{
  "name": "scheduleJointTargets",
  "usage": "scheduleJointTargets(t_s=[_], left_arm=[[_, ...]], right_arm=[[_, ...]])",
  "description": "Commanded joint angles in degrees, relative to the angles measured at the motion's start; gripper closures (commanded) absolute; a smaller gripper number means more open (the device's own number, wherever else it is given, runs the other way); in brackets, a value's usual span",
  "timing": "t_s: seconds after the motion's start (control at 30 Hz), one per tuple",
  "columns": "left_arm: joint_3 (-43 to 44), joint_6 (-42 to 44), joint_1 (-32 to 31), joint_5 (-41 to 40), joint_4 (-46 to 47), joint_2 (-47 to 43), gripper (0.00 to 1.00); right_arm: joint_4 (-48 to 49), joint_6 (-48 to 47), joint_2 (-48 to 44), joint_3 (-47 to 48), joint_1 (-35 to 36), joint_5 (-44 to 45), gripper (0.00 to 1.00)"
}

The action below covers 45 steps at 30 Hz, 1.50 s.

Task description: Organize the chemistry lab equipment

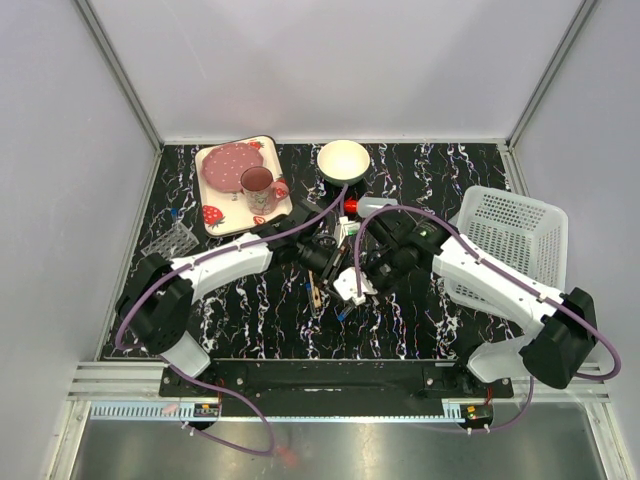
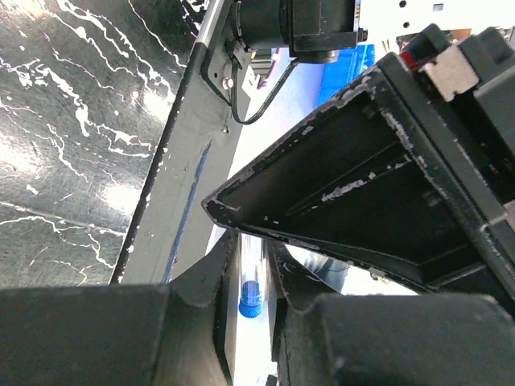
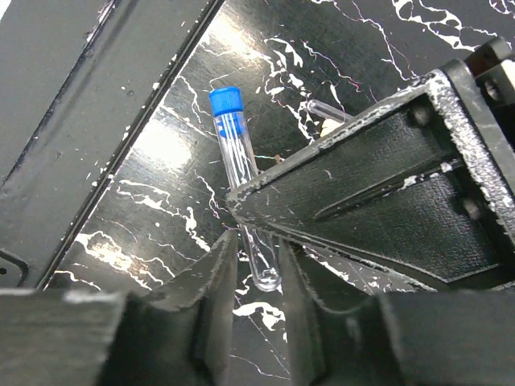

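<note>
Clear blue-capped tube (image 2: 251, 293) is pinched between the narrowed fingers of the left gripper (image 2: 253, 248), cap toward the wrist. The same blue-capped tube (image 3: 240, 177) has its round end between the right gripper (image 3: 257, 241) fingers, which flank it closely; whether they touch it cannot be told. Both grippers sit over the middle of the black marbled table (image 1: 260, 310). The clear grid rack (image 1: 170, 240) lies well apart, near the table's left edge.

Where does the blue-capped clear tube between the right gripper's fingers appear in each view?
Top external: not discernible where left gripper and right gripper meet.
Left wrist: a blue-capped tube low centre between the fingers; same one.
Right wrist: clear tube centre, cap upper left.
Shared landmark: black marbled tabletop.
</note>
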Motion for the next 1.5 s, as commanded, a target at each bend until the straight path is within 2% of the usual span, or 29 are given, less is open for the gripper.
scheduleJointTargets(t_s=[0.0,0.1,0.23,0.27,0.4,0.47,0.5,0.57,0.63,0.7,0.73,0.77,0.9,1.03,1.17,1.37,1.47], left_arm=[[1.8,-0.5,-0.2,1.9,3.9,-0.5,0.82],[1.7,-0.7,-0.1,2.0,4.1,-1.0,0.78],[1.3,-1.3,0.0,1.3,4.7,-2.3,0.62],[1.0,-1.5,0.1,0.9,5.2,-3.3,0.55],[-0.8,-2.6,2.5,-3.6,6.0,-8.6,0.37],[-2.2,-2.6,3.8,-7.6,5.2,-12.6,0.32],[-2.5,-2.0,5.1,-11.8,4.3,-14.1,0.26],[-3.5,-0.9,5.8,-16.7,2.0,-19.1,0.23],[-5.4,-0.3,6.3,-25.6,1.6,-23.0,0.15],[-7.9,-2.0,6.7,-30.5,4.3,-29.2,0.11],[-11.4,-3.3,7.0,-33.4,6.3,-31.4,0.03],[-13.3,-4.7,7.3,-34.2,11.3,-35.5,0.01],[-21.3,-12.9,8.8,-34.3,21.4,-40.9,0.01],[-27.2,-20.1,8.9,-31.4,30.7,-40.6,0.01],[-32.4,-24.4,8.8,-32.8,39.8,-41.5,0.01],[-34.7,-26.4,7.7,-42.6,41.4,-44.2,0.01],[-34.1,-26.3,5.7,-45.7,41.5,-42.7,0.01]], right_arm=[[1.4,0.2,-0.5,-0.7,0.9,1.5,0.71],[1.5,0.9,-0.6,-0.6,0.9,1.7,0.80],[2.1,3.0,-1.0,0.2,0.9,1.0,0.86],[2.1,3.7,-1.1,0.2,0.8,0.4,0.87],[2.6,9.8,-2.1,-0.4,0.9,-2.2,0.87],[3.1,12.4,-3.2,-1.2,0.9,-4.9,0.88],[3.5,15.7,-3.5,-1.6,0.8,-5.9,0.88],[5.0,19.0,-4.8,-2.7,0.7,-8.2,0.88],[7.5,24.5,-5.7,-3.9,0.7,-9.1,0.88],[9.6,29.8,-6.4,-4.7,-1.2,-11.6,0.88],[11.4,31.3,-7.0,-5.5,-2.4,-13.0,0.87],[12.4,32.8,-7.1,-6.0,-5.4,-15.8,0.87],[18.0,42.3,-8.5,-8.2,-9.3,-20.9,0.87],[25.8,50.2,-9.2,-11.8,-12.1,-24.6,0.86],[33.1,57.7,-9.2,-14.7,-14.7,-26.8,0.86],[40.9,66.0,-8.4,-17.8,-16.6,-28.3,0.85],[43.7,69.3,-7.1,-18.1,-17.0,-29.1,0.85]])
